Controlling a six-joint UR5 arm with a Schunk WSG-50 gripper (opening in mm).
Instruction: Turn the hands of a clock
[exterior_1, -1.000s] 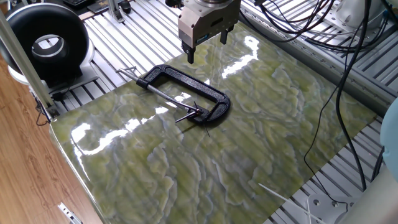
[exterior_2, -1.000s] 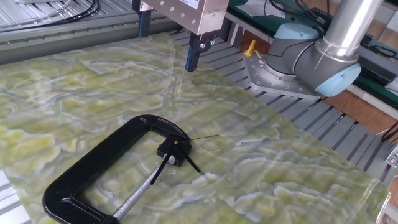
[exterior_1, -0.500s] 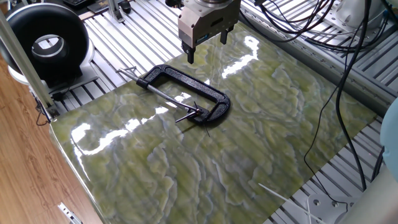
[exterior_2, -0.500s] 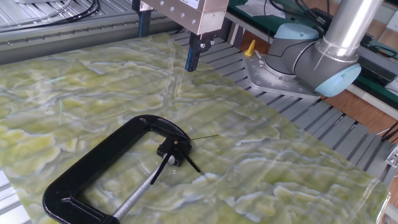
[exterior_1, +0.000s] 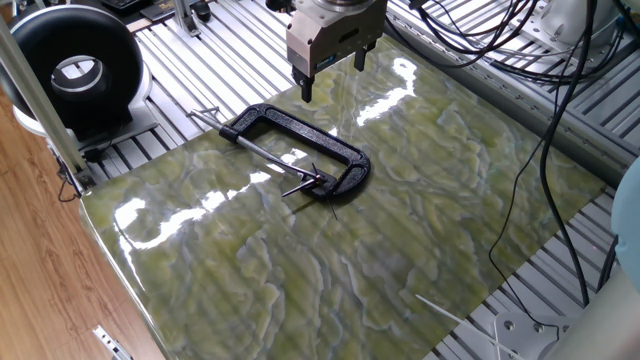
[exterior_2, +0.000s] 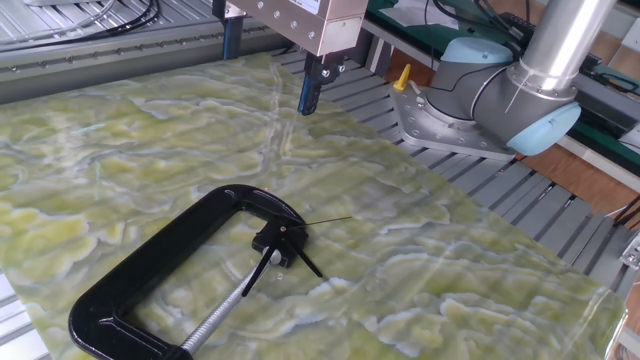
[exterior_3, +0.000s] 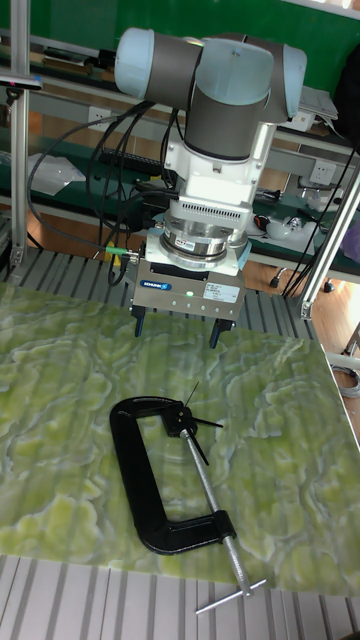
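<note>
Green marbled tabletop (exterior_1: 430, 240), glossy, glare patches. UR5 arm (exterior_3: 230, 90) stands over the far edge, wrist pointing straight down. Gripper (exterior_3: 176, 328) hangs above the slab with its two dark fingers spread wide and nothing between them; it is clear of the surface and well apart from the work. Black C-clamp (exterior_1: 300, 128) lies flat near mid-table, bowed frame toward the gripper, steel screw rod (exterior_2: 220, 315) running away from it. The hands (exterior_2: 306, 262) sit at the clamp's jaw, pinned where the screw tip meets the frame's anvil end: two black pointers splayed at an angle, with a finer hair-thin needle also showing. They join at a small hub (exterior_2: 282, 231). Judgement: approach step, no contact made yet. The next move calls for travel across the frame to the hub, a careful descent, then one fingertip set beside a pointer to sweep it round. The pointers look flimsy, so little force; keep clear of the frame and rod.
</note>
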